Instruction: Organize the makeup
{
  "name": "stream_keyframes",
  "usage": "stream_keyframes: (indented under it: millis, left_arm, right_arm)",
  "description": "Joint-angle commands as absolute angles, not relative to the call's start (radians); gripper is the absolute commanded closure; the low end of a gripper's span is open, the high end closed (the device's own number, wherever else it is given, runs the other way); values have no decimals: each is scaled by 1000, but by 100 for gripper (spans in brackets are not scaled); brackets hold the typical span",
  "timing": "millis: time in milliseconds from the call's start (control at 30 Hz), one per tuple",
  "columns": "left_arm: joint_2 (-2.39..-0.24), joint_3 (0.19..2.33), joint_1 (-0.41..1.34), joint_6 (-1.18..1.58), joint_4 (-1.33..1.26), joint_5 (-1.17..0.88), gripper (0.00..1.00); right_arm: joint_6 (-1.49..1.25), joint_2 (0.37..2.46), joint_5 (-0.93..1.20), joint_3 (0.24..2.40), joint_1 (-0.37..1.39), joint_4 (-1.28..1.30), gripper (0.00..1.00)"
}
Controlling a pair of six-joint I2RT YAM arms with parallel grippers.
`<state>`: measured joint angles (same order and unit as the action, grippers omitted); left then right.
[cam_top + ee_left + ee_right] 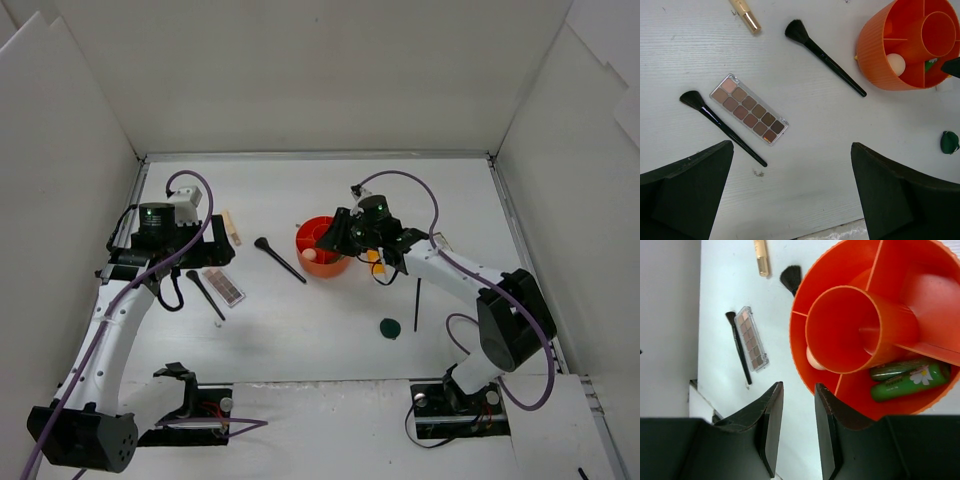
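White table – bears every item. Left gripper: jaws wide apart, empty, hovering above the table near the palette. Right gripper: jaws a narrow gap apart, nothing between them, poised over the 3 o'clock side of the red-orange round compartmented plastic holder, which stands mid-table. Directions below are taken from the holder in the top view. Brown-pink eyeshadow palette lies flat at 8 o'clock. One black fluffy-headed brush lies just beside the holder at 9 o'clock, a second such brush just beyond the palette, and a thin black stick-like brush at 4 o'clock. Beige stick with gold collar: 9 o'clock, well apart. Two small green tubes lie in one outer compartment – a pale round sponge in another. Orange tube: 3 o'clock, partly hidden under the right arm. Dark green round compact: 5 o'clock.
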<state>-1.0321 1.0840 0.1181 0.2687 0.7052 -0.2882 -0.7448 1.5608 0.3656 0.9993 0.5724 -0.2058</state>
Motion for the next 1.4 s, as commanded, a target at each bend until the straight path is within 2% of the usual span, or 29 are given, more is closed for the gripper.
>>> stream_keyframes:
  millis: [0, 133, 367, 467, 667, 1033, 1200, 1367]
  left_arm:
    - [-1026, 1103, 114, 262, 657, -295, 0]
    - [-1028, 1103, 114, 262, 658, -296, 1]
    - [-1026, 1103, 114, 264, 658, -302, 0]
    - [-1023, 1104, 114, 264, 655, -313, 0]
    - [-1016, 1106, 114, 264, 653, -321, 1]
    - [-1014, 1106, 114, 265, 653, -330, 1]
    - [-1008, 1103, 114, 267, 649, -339, 1]
    - [-965, 1036, 133, 322, 589, -481, 5]
  right_arm:
    - [-684, 1502, 307, 1035, 592, -184, 71]
    - [-609, 1447, 226, 1052, 607, -76, 71]
    - [-480, 1226, 5, 936, 606, 110, 70]
    - [-486, 1097, -90, 862, 606, 195, 69]
    - [-583, 976, -114, 684, 598, 298, 68]
    - [-698, 962, -51, 519, 609, 334, 68]
    - [-699, 968, -75, 528, 624, 344, 68]
    - [-670, 904, -168, 609, 624, 418, 68]
